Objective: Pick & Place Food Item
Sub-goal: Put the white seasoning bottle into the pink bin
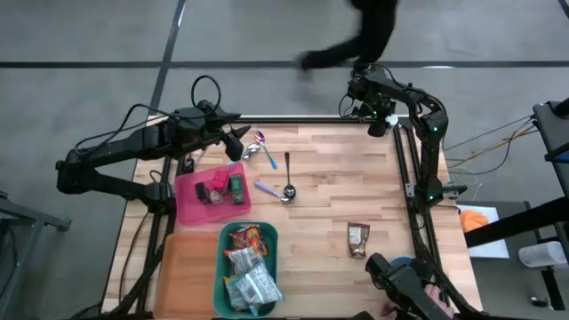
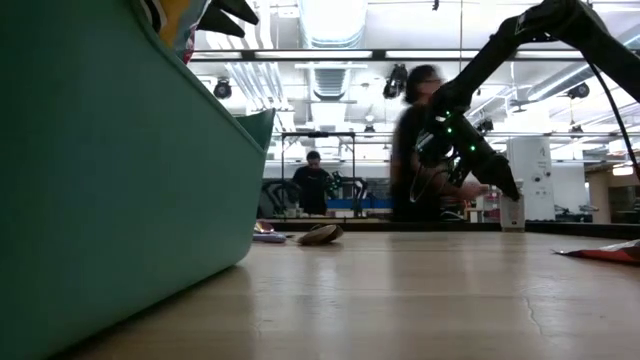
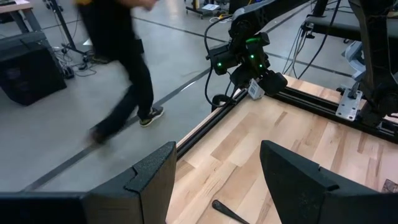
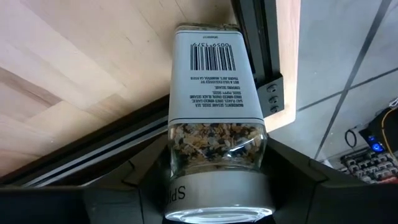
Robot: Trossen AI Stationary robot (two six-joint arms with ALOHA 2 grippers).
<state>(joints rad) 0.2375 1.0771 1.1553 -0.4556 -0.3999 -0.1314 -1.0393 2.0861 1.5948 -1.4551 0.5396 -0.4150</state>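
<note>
**Seasoning jar clamped at the far right corner**

Right end effector (image 4: 214, 186) closed around the clear glass seasoning jar with the white printed label (image 4: 213, 99), fingers pressing the jar's sides near its grey-lidded end. Long axis of the jar running straight out from the palm, lid toward the wrist, base pointing away. Seen through the glass: a speckled mix of seeds and flakes; on the label, a barcode and small black print. Held at the far right corner of the light wooden worktop (image 1: 329, 196), just beside the black metal edge rail (image 4: 143, 134), the jar (image 1: 389, 119) about upright and its base apparently at the surface in the low view.

Left end effector (image 3: 217, 180) spread apart and holding nothing, hovering over the far left part of the worktop, well apart from the jar. Right arm clearly the nearer.

Likely destination, as a judgement only: the teal plastic bin (image 1: 224, 267) of snack packets at the near left, or the pink tray (image 1: 188, 203) beside it; either way a long diagonal carry across the worktop, past the scattered spoons (image 1: 286, 178) and the brown snack packet (image 1: 357, 240). A person (image 1: 369, 36) walking beyond the far edge.
</note>
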